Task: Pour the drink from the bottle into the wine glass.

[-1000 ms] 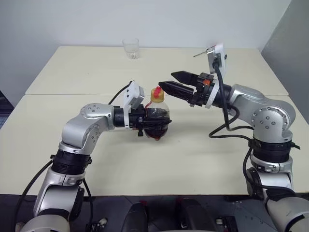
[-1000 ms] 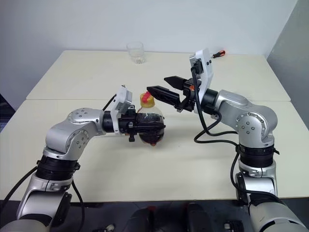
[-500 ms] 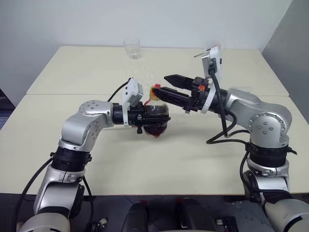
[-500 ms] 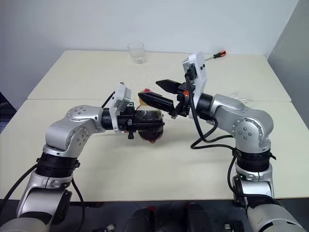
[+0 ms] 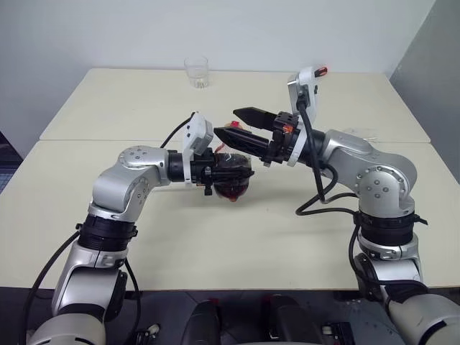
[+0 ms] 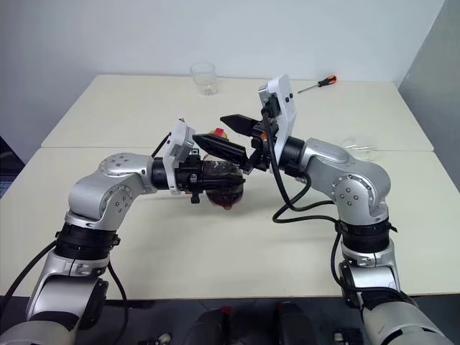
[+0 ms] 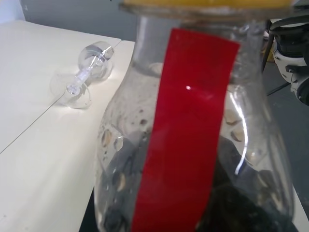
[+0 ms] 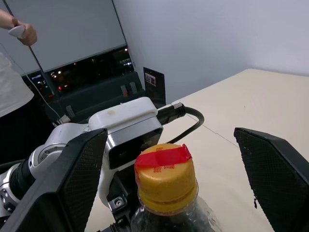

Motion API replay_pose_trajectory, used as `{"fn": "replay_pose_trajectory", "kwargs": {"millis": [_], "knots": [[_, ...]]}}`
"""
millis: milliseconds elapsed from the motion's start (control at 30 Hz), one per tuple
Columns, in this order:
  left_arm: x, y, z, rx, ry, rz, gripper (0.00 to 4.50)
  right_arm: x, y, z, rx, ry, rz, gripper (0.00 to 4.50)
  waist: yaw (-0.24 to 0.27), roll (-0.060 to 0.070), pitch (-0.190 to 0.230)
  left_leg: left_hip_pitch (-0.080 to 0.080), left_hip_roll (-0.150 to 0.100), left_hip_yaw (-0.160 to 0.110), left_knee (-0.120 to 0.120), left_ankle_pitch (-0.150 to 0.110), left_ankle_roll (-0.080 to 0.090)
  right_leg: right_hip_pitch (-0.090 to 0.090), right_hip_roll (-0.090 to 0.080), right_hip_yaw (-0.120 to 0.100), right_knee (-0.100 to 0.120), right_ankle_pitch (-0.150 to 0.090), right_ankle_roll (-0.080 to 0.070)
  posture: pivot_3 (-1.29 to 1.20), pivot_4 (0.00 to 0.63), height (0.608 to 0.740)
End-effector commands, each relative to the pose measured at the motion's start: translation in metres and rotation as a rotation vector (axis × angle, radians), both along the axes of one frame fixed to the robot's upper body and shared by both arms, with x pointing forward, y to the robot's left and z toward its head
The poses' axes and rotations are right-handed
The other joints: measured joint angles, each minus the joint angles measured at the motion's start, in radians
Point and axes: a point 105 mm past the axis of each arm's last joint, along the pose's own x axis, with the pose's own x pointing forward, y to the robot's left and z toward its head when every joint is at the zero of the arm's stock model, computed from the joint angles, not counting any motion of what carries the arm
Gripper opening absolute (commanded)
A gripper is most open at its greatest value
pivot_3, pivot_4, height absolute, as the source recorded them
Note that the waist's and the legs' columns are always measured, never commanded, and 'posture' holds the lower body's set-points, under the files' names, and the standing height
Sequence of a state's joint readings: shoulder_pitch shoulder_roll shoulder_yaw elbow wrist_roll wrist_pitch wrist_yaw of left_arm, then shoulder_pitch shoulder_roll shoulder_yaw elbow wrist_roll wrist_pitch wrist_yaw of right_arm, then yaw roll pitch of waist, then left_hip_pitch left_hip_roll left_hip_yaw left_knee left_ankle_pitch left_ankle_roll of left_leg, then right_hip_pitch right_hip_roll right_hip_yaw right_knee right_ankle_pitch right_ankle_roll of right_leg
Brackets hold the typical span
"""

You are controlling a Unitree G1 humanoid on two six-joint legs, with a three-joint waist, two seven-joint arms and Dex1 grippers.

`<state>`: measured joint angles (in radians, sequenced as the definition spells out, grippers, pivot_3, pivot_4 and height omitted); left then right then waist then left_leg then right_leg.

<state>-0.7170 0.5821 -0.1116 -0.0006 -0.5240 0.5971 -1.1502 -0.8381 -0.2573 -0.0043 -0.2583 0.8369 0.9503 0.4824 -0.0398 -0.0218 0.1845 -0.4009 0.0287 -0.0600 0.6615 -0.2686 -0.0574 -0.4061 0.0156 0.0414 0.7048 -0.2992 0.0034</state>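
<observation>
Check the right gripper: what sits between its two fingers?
The bottle's yellow cap, with red tape over its top, sits between the right gripper's open fingers, untouched, as the right wrist view shows.

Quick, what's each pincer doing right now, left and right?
Left pincer: shut on the bottle, holding it up off the table.
Right pincer: open, one finger on each side of the bottle's yellow cap, not gripping it.

Left gripper (image 5: 215, 175) grips bottle (image 5: 231, 177); right gripper (image 5: 236, 124) spread above.
</observation>
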Motion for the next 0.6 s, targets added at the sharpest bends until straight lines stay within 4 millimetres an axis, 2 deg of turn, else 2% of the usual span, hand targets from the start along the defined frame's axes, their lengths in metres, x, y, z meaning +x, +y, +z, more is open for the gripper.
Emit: {"fn": "replay_pose_trajectory", "kwargs": {"millis": [33,233,267,500,600], "knots": [[-0.001,-0.002,0.019,-0.023,-0.082,-0.016,1.43,-0.005,0.002,0.013,0.029,-0.056,0.016,3.57,0.0,0.0,0.0,0.0,0.0,0.0,0.0,0.0,0.0,0.0,0.0,0.0,0.0,0.0,0.0,0.0,0.15,0.74],[0.002,-0.002,0.021,-0.025,-0.089,-0.008,1.43,-0.007,0.003,0.013,0.029,-0.065,0.031,1.45,0.0,0.0,0.0,0.0,0.0,0.0,0.0,0.0,0.0,0.0,0.0,0.0,0.0,0.0,0.0,0.0,0.15,0.74],[0.002,-0.002,0.021,-0.025,-0.089,-0.007,1.43,-0.007,0.003,0.013,0.029,-0.066,0.033,1.23,0.0,0.0,0.0,0.0,0.0,0.0,0.0,0.0,0.0,0.0,0.0,0.0,0.0,0.0,0.0,0.0,0.15,0.74],[0.001,-0.002,0.021,-0.031,-0.089,-0.009,1.43,-0.009,0.003,0.013,0.016,-0.084,0.048,1.23,0.0,0.0,0.0,0.0,0.0,0.0,0.0,0.0,0.0,0.0,0.0,0.0,0.0,0.0,0.0,0.0,0.15,0.74],[-0.009,-0.004,0.028,-0.063,-0.102,-0.041,1.43,-0.015,0.002,0.016,0.028,-0.09,0.107,1.23,0.0,0.0,0.0,0.0,0.0,0.0,0.0,0.0,0.0,0.0,0.0,0.0,0.0,0.0,0.0,0.0,0.15,0.74]]}}
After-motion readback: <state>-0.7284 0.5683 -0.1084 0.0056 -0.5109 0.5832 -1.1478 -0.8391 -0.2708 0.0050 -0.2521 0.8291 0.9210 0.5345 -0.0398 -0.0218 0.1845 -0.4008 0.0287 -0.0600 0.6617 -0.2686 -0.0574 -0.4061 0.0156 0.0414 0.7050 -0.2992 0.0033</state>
